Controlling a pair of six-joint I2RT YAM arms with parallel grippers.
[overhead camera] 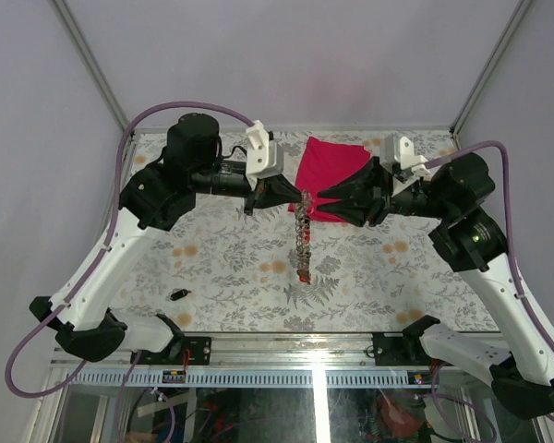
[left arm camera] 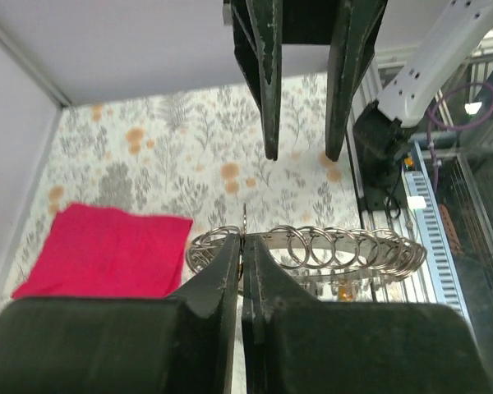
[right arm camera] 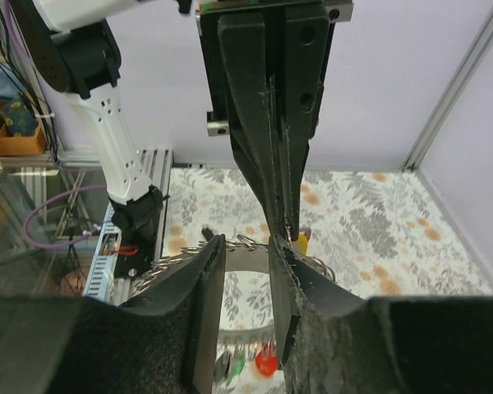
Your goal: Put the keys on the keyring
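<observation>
Top external view shows you the bench [overhead camera: 222, 263] with its flower pattern. Above it the left arm [overhead camera: 148, 198] and the right arm [overhead camera: 462, 198] meet over the middle. At the far side the red cloth [overhead camera: 328, 161] lies flat on the bench, partly under the meeting place.

The keyring [overhead camera: 302, 231] hangs from that meeting place. In the left wrist view you see it as a grey band that carries a row of small wire rings. The left end effector [left arm camera: 242, 246] is pressed closed on the band and holds it. The right end effector [left arm camera: 301, 152] stands narrowly apart, close to the keyring but gripping nothing.

A red key [right arm camera: 267, 361] and a green key [right arm camera: 242, 363] hang low on the keyring, and an orange key [right arm camera: 301, 238] sits higher. A black key [overhead camera: 177, 295] lies alone on the bench, well apart, toward the left arm's base.
</observation>
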